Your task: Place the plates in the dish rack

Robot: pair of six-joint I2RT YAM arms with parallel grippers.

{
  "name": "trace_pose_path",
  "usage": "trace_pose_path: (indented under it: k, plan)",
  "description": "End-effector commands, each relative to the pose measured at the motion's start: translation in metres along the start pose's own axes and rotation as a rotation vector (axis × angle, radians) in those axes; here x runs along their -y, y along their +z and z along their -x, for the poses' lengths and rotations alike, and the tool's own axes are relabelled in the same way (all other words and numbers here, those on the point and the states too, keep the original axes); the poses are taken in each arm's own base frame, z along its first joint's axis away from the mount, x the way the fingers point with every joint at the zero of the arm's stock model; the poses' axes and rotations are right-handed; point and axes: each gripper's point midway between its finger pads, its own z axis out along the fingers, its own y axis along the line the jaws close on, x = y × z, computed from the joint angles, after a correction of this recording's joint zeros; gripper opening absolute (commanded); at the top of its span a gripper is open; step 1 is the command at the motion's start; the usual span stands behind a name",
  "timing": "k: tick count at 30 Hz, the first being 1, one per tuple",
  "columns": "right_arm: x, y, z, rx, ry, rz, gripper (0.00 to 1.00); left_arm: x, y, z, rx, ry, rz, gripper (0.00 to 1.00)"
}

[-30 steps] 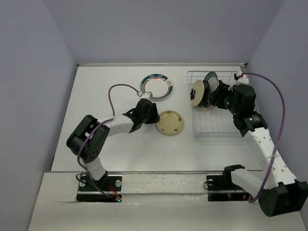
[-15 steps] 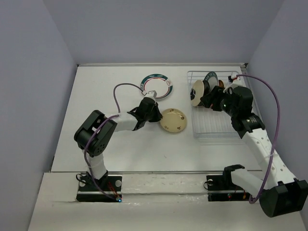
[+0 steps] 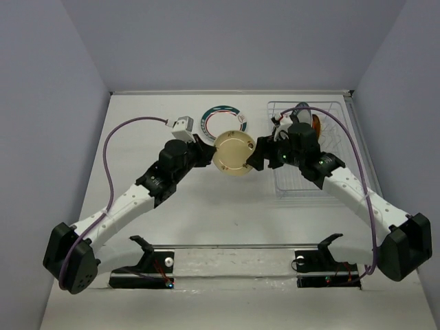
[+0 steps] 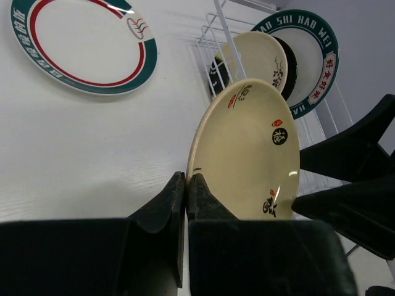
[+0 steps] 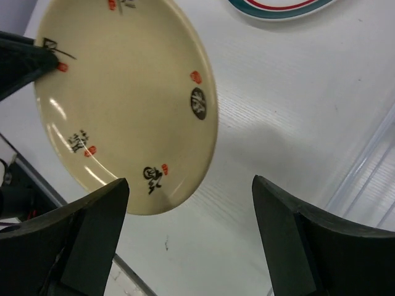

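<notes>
Left gripper (image 3: 205,152) pinches the plate (image 3: 234,152) at 9 o'clock, right gripper (image 3: 258,157) gapes at 3; releasing early, we drop it.

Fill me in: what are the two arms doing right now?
Looks like a mid-air handover. The left gripper is shut on the rim of a cream plate, holding it up off the table between the two arms. The right gripper faces the plate with fingers open, not gripping yet. The dish rack already holds upright plates, and a green-rimmed plate lies flat on the table.
</notes>
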Motion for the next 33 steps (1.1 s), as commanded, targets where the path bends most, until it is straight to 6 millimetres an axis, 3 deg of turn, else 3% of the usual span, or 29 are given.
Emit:
trace_pose_path:
  k: [1, 4, 7, 8, 10, 13, 16, 18, 20, 22, 23, 24, 26, 27, 28, 29, 33]
  plan:
    - [-0.007, 0.000, 0.024, 0.045, -0.052, -0.004, 0.87, 0.005, -0.019, 0.006, 0.009, 0.002, -0.024, 0.06]
    - [-0.009, 0.002, 0.022, 0.031, -0.036, 0.009, 0.86, 0.011, -0.028, 0.012, 0.027, -0.003, -0.053, 0.06]
    - [-0.019, 0.003, 0.020, 0.021, -0.023, 0.065, 0.62, 0.018, -0.033, 0.016, 0.036, -0.006, -0.083, 0.06]
    - [-0.023, 0.003, 0.017, 0.018, -0.007, 0.088, 0.42, 0.020, -0.033, 0.017, 0.035, -0.008, -0.092, 0.06]
    - [-0.040, 0.000, 0.023, 0.043, -0.004, 0.179, 0.36, 0.024, -0.036, 0.021, 0.047, -0.012, -0.107, 0.06]
    - [-0.047, 0.004, 0.020, 0.015, 0.013, 0.223, 0.38, 0.031, -0.042, 0.029, 0.075, -0.020, -0.140, 0.06]
    - [-0.049, 0.005, 0.023, 0.026, 0.027, 0.230, 0.19, 0.034, -0.046, 0.034, 0.085, -0.015, -0.146, 0.06]
    - [-0.058, 0.002, 0.027, 0.049, 0.031, 0.282, 0.16, 0.036, -0.050, 0.038, 0.098, -0.014, -0.156, 0.06]
    - [-0.061, 0.000, 0.032, 0.063, 0.042, 0.288, 0.07, 0.038, -0.052, 0.041, 0.107, -0.014, -0.162, 0.06]
    - [-0.053, -0.002, 0.044, 0.120, 0.050, 0.224, 0.07, 0.039, -0.056, 0.044, 0.105, 0.005, -0.158, 0.24]
    - [-0.052, -0.010, 0.053, 0.162, 0.040, 0.202, 0.07, 0.039, -0.058, 0.045, 0.103, 0.013, -0.156, 0.45]
    - [-0.046, -0.009, 0.058, 0.185, 0.038, 0.165, 0.07, 0.039, -0.060, 0.047, 0.103, 0.028, -0.154, 0.57]
    - [-0.027, -0.026, 0.082, 0.275, 0.039, 0.043, 0.07, 0.034, -0.070, 0.053, 0.117, 0.063, -0.121, 0.81]
    - [-0.005, -0.036, 0.098, 0.336, 0.055, -0.060, 0.07, 0.029, -0.077, 0.057, 0.128, 0.073, -0.093, 0.86]
    - [0.004, -0.047, 0.114, 0.378, 0.055, -0.109, 0.07, 0.029, -0.083, 0.063, 0.140, 0.084, -0.086, 0.97]
    - [0.036, -0.059, 0.124, 0.419, 0.085, -0.253, 0.07, 0.022, -0.090, 0.063, 0.136, 0.111, -0.058, 0.99]
    - [0.105, -0.109, 0.154, 0.528, 0.121, -0.615, 0.07, 0.022, -0.107, 0.067, 0.131, 0.156, -0.058, 0.99]
